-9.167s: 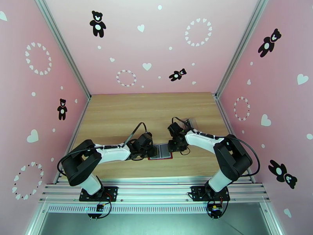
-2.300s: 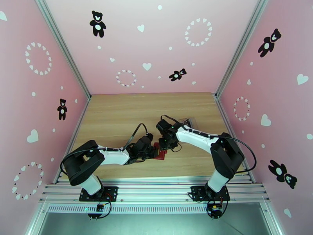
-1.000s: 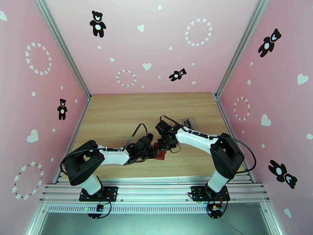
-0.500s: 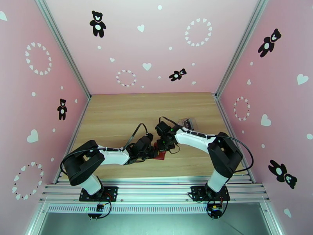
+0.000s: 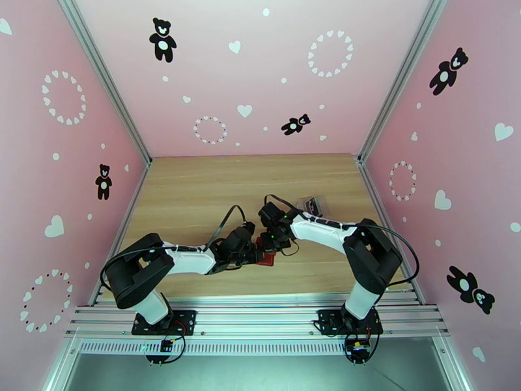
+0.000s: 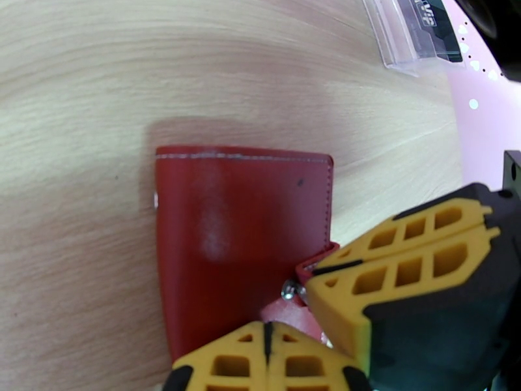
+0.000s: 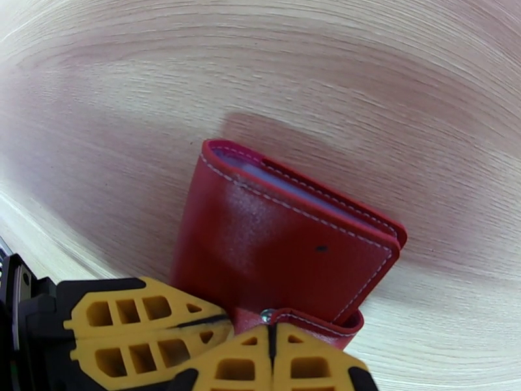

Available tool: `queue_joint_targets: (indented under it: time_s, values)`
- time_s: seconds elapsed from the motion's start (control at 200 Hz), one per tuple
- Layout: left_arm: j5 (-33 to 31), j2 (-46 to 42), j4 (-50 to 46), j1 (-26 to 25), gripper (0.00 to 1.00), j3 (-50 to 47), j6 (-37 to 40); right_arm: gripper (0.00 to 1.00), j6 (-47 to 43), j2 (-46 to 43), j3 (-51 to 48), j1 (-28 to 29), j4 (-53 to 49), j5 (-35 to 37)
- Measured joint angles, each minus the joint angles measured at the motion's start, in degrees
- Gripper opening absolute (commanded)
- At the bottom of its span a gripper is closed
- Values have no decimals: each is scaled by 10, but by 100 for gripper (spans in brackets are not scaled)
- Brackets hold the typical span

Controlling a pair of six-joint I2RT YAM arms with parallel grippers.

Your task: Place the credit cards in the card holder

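Dark-red leather-look card holder (image 6: pixel 241 242) lies closed on the wooden counter (image 6: pixel 98 92), left end effector (image 6: pixel 264 333) and right end effector (image 7: pixel 270 337) both pressed together at its snap tab (image 7: pixel 316 320); I'd judge it light, floppy: pinch the stitched edge.

Card holder (image 6: pixel 228 236): dark-red leather-look, smooth, faint sheen, pale thread stitching; snap stud (image 6: pixel 288 291) shiny metal. Table (image 6: pixel 98 73): matt wood grain, maybe laminate. Pouch (image 6: pixel 407 30): clear glossy plastic.

The light wooden table (image 5: pixel 195 190) carries the closed red card holder (image 6: pixel 241 236) near its front, and a clear pouch (image 5: pixel 314 205), perhaps holding a dark card, farther back.
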Motion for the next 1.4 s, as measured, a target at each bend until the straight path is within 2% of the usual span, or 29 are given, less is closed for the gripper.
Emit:
queue_joint_targets:
  time_s: [0.155, 0.33, 0.756, 1.401]
  values:
    - [-12, -53, -57, 0, 22, -12, 9, 0, 0, 2, -6, -6, 11, -10]
    - [-31, -112, -122, 0, 21, -13, 18, 0, 0, 2, -10, -10, 20, -19]
    - [-40, -24, -147, 12, 11, 19, 25, 0, 0, 3, -11, -12, 23, -23]
    - [-35, -15, -129, 14, 6, 20, 26, 0, -11, 30, 29, 1, -15, -1]
